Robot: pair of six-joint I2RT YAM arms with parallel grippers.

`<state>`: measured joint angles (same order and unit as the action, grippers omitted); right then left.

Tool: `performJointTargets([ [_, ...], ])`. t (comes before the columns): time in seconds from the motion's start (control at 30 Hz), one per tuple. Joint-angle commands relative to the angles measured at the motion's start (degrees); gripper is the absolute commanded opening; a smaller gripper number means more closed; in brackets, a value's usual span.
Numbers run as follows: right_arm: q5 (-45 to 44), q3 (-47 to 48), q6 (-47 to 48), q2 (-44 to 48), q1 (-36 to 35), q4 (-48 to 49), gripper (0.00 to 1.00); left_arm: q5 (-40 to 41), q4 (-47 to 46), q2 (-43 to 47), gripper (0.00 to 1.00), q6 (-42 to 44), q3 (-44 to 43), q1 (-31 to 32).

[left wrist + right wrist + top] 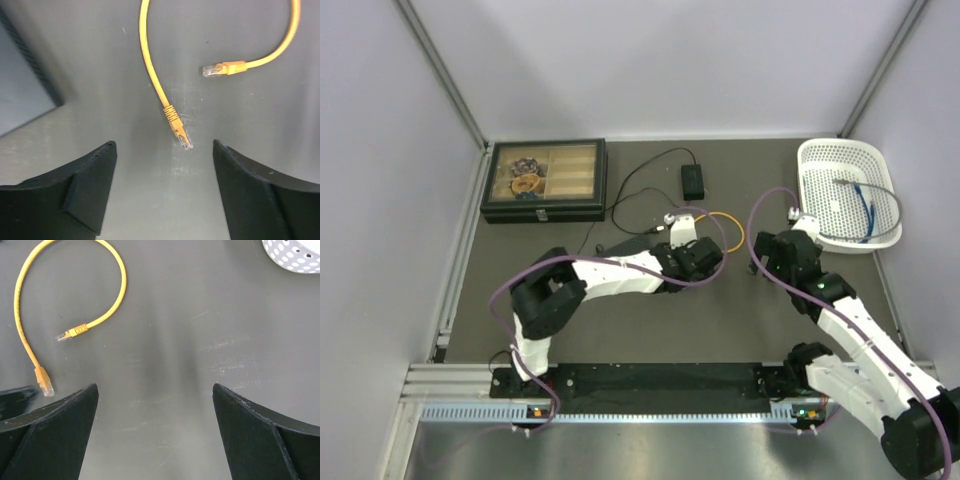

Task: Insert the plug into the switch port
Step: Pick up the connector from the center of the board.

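Tabletop [720, 310], dark grey, carries a short yellow cable [740, 232] curled in an open loop between the two wrists. In the left wrist view its nearer plug [181, 136], clear-tipped, lies flat on the surface, pointing down toward the camera, just beyond the gap between the two black fingers [90, 190]. The left jaws stand wide apart with nothing gripped and nothing touching them. The second plug [217, 70] lies farther off to the right, its tip pointing left. The right jaws are likewise spread wide and hold nothing. Their fingers [260, 435] frame bare surface, the cable loop lying off to the upper left with both plugs free. At the left border of the left wrist view is a flat slab [25, 107] with a dark ribbed edge. Whether it is the switch I cannot tell, and the switch port cannot be made out in any view. From above, a black compartment case [545, 213] with a clear top sits at the far left. A small black power brick [692, 181] with its thin black lead [625, 188] lies behind the left wrist. A white perforated basket [840, 143] at the far right holds a blue cable [865, 203]. Any lettering on the brick, case or plugs is too small to read.
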<state>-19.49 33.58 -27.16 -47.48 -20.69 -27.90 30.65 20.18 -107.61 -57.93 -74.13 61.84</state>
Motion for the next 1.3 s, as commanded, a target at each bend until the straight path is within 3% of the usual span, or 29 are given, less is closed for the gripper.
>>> performJointTargets([
  [0.0,-1.61,-0.71,-0.53,1.52,0.82,2.67,0.96,2.83,-2.61,-4.18,0.78,-2.97,-3.92,0.73],
  [0.33,-1.17,-2.03,0.35,2.13,1.00,3.73,0.98,3.01,-2.78,-10.68,0.57,-1.57,-7.17,0.91],
  [0.63,0.41,-2.56,1.23,2.04,1.00,5.22,0.98,-1.47,1.44,-9.38,0.38,-0.52,-6.38,1.70],
  [0.9,4.88,-3.00,3.25,2.22,1.00,7.24,0.98,-3.67,1.44,-7.01,0.02,3.26,-5.50,1.70],
  [1.1,17.00,-4.05,8.95,3.71,1.09,12.59,0.98,-12.27,1.17,1.76,0.00,12.92,-2.96,0.65],
  [1.23,27.46,-4.84,12.74,3.28,1.00,17.60,0.95,-25.08,0.39,9.60,0.00,18.11,3.53,-5.75],
  [1.27,32.01,-5.10,14.40,3.10,1.00,18.84,0.92,-34.51,-0.05,11.09,0.00,20.12,4.94,-7.42],
])
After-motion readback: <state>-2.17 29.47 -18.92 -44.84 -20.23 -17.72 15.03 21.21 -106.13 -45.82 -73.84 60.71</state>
